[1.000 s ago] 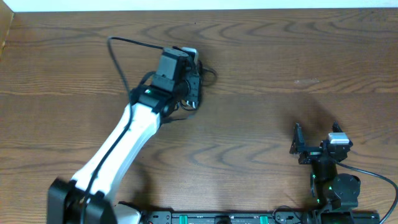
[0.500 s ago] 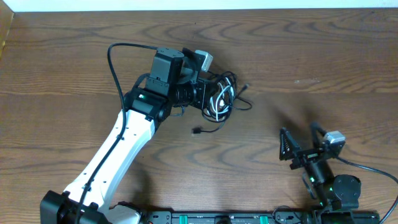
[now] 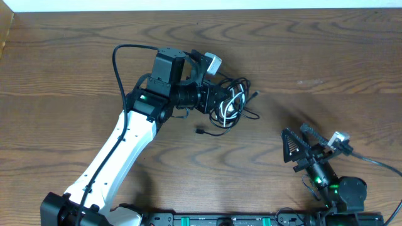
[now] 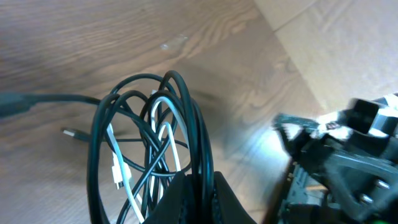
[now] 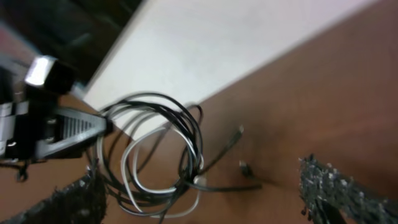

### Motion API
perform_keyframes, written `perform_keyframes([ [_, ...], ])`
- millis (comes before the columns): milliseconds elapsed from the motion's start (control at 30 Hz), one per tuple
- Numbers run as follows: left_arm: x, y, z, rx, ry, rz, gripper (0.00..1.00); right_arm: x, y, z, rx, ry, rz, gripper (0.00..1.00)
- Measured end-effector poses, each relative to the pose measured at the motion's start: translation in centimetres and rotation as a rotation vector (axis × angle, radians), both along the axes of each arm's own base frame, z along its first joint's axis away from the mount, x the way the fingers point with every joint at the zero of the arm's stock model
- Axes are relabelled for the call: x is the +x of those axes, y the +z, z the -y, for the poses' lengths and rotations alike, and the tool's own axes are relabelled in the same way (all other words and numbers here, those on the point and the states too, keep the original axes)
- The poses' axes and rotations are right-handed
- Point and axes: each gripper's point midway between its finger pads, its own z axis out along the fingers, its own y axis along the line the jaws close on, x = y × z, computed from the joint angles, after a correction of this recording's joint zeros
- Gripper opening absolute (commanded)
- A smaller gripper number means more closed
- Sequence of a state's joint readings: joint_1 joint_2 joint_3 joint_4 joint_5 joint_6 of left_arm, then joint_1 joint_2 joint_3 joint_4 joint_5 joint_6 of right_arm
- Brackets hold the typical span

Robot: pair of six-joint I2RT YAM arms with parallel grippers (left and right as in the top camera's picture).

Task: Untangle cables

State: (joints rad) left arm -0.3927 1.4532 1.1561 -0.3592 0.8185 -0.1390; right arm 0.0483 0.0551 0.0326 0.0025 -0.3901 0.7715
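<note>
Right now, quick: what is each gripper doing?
Left gripper: closed on the cable bundle.
Right gripper: open, holding nothing.

Bare table [image 3: 326, 56] right of cables [image 3: 231, 103], left arm [image 3: 129, 141] blocking their left

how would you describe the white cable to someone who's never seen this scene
On the wooden table, follow the white-sleeved left arm to the left gripper, shut on a bundle of looped cables. The white cable loops through the bundle's middle, the only white cord among black ones.
</note>
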Motion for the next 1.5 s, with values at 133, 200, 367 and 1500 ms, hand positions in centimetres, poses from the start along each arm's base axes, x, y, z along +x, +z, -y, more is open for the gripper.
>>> perform_keyframes([
  [133,-0.3,0.2,0.2,-0.017,-0.020,-0.006,0.08,0.4,-0.3,-0.5,0.047,0.024,-0.129,0.91],
  [200,-0.5,0.3,0.3,-0.024,-0.028,-0.007,0.08,0.7,0.7,-1.4,0.069,0.083,-0.184,0.97],
  [367,-0.4,0.6,0.4,-0.040,-0.022,-0.015,0.08,1.8,4.2,-4.7,0.103,0.312,-0.155,0.99],
  [1500,1.0,0.8,0.2,-0.077,0.136,-0.157,0.08,3.6,0.0,-13.9,0.153,0.566,-0.264,0.57],
])
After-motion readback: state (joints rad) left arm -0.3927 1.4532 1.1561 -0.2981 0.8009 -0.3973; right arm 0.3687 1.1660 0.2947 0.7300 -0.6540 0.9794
